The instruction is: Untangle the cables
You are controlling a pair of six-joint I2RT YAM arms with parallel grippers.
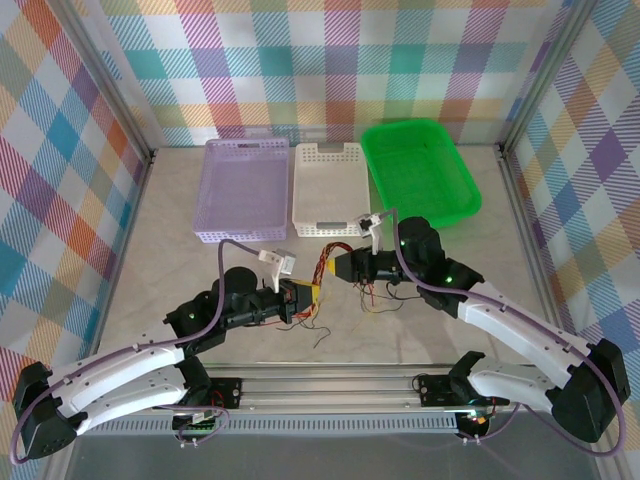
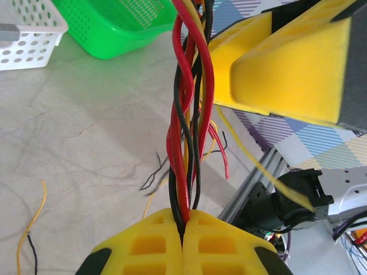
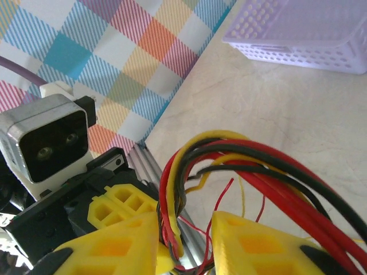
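A twisted bundle of red, yellow and black cables (image 1: 326,268) stretches between my two grippers above the table. My left gripper (image 1: 304,296) is shut on one end; in the left wrist view the cables (image 2: 186,126) rise straight out of its closed fingertips (image 2: 184,220). My right gripper (image 1: 346,266) is at the other end. In the right wrist view its fingers (image 3: 183,229) stand apart, and the cables (image 3: 229,157) loop down between them, lying against the left finger. Thin loose wire ends (image 1: 385,295) hang above the table.
A lilac basket (image 1: 208,190), a white basket (image 1: 300,190) and a green basket (image 1: 470,185) stand side by side at the back. Loose yellow and black wire (image 2: 28,229) ends hang from the bundle. The aluminium rail (image 1: 330,385) runs along the near edge.
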